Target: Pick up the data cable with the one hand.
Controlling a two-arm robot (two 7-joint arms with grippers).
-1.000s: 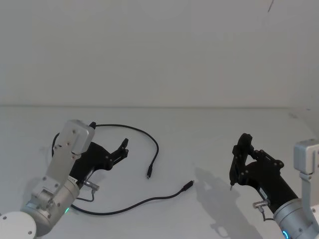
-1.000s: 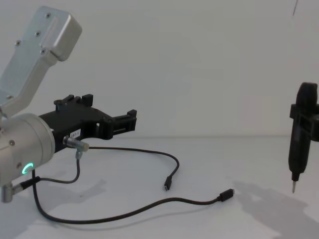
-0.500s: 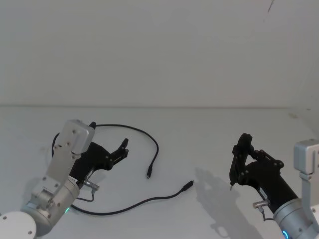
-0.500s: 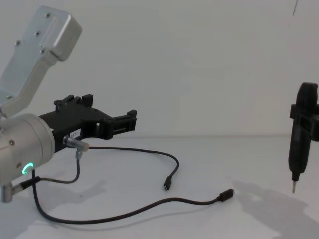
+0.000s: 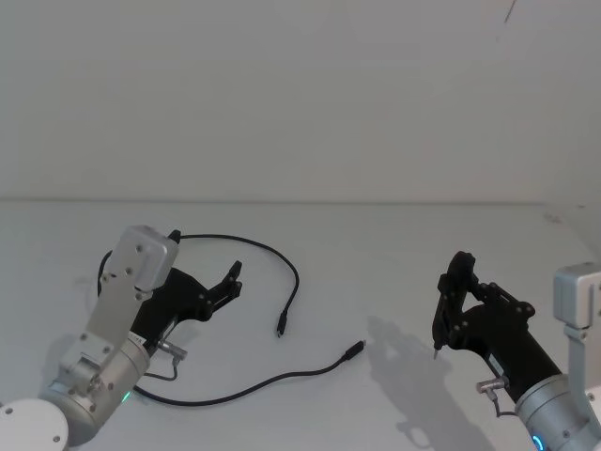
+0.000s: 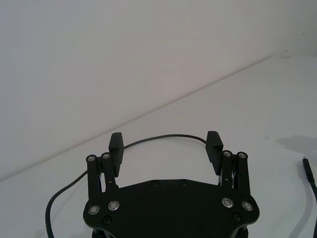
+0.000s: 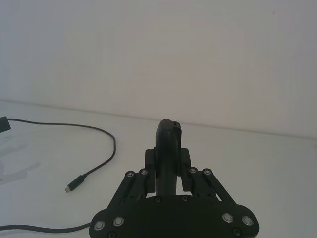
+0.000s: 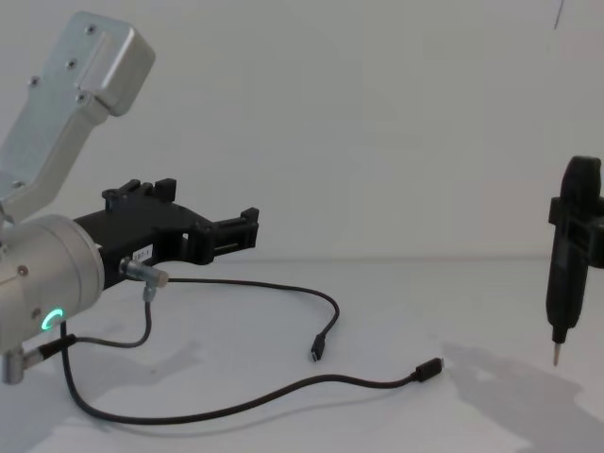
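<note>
The long thin black data cable (image 5: pixel 297 278) is laid on the white bench (image 5: pixel 376 244) in a loose loop. One strand arcs away from the left tool (image 5: pixel 232 279), a black plastic gripper on a silver cylindrical wrist, and ends at a small plug to the tool's right. The other strand sweeps along the near side to a second plug further right. In the left wrist view the far strand is seen crossing just beyond the fingertips, roughly along the line between the pads, so it is badly placed for a straight forward-and-down reach. The left tool is the nearer one by far. It is held above the bench, almost level, with its fingers spread wide and nothing between them. How much of the cable passes beneath the tool's body probably cannot be settled here. The right tool (image 5: pixel 449 305) is parked well apart, closed on a dark pen-shaped stylus (image 8: pixel 566 264).
</note>
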